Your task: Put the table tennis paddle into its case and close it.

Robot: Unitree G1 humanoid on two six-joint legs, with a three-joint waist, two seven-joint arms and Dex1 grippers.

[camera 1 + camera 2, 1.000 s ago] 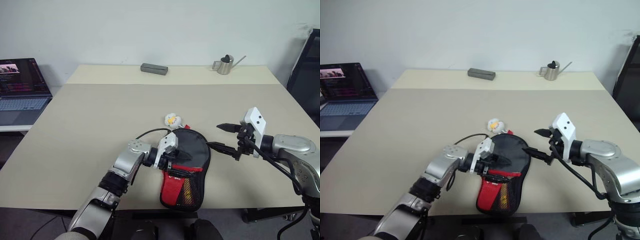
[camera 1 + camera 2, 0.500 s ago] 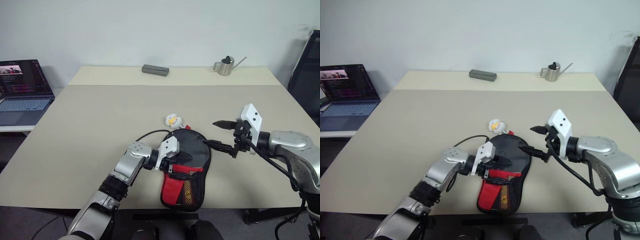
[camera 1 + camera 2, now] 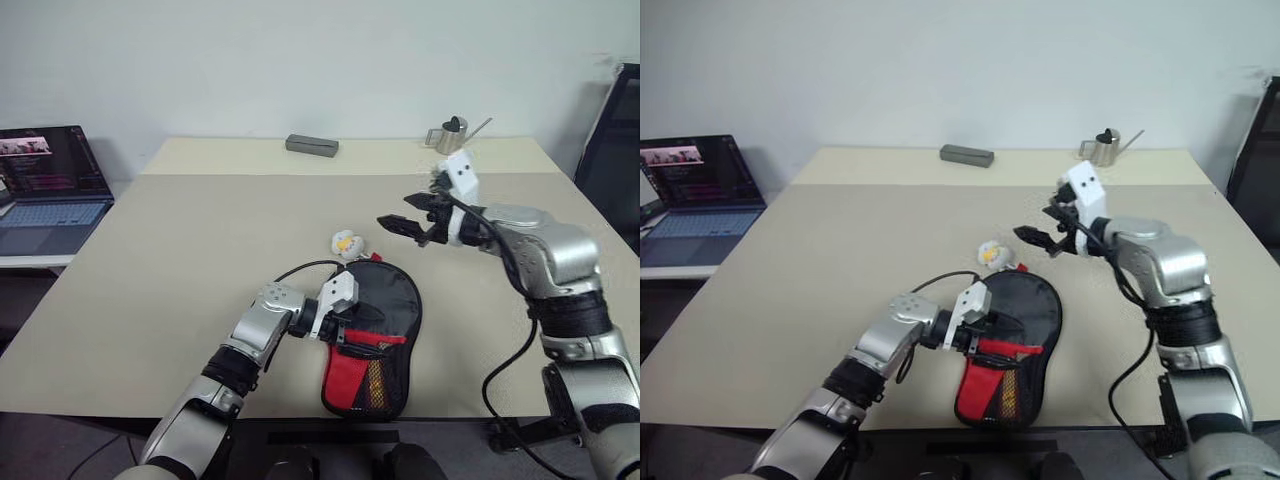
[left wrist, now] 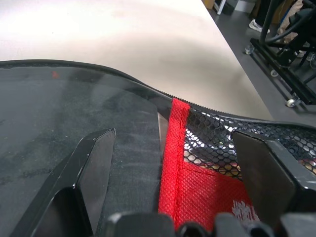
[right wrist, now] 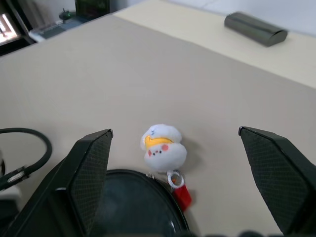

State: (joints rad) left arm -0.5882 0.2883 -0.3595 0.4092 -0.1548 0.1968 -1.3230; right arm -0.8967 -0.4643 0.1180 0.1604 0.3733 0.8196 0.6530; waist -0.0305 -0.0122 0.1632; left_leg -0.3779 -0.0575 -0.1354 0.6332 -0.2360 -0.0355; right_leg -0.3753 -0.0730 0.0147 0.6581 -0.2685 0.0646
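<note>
A plain white wall stood behind a big tan table [image 3: 200, 230]. On the far edge of the table lay a grey box [image 3: 311, 145], and further right along that edge stood a small metal watering can [image 3: 450, 132]. Off to the left, on a lower side desk, an open laptop [image 3: 45, 185] glowed.

The case [image 3: 375, 335] lay flat near the front edge of the table, a little right of the middle. Its round black part pointed to the far side and its red panel with the black mesh pocket pointed to the near side. A white fluffy ball charm [image 3: 345, 241] with a yellow patch sat on the table just beyond the round end of the case, tied to it by a small red tag. I could not see the table tennis paddle, so I could not tell if it was inside the case.

The left gripper [image 3: 352, 318] reached in from the left and lay low over the case, about where the black part met the red panel. Its two black fingers [image 4: 94, 163] were spread apart, one over the black cloth and one over the mesh, and they were not pinching anything.

The right gripper [image 3: 412, 214] hung in the air, up above the table, beyond and to the right of the charm. Its fingers [image 5: 94, 163] stood wide apart and pointed left toward the charm, with nothing between them
</note>
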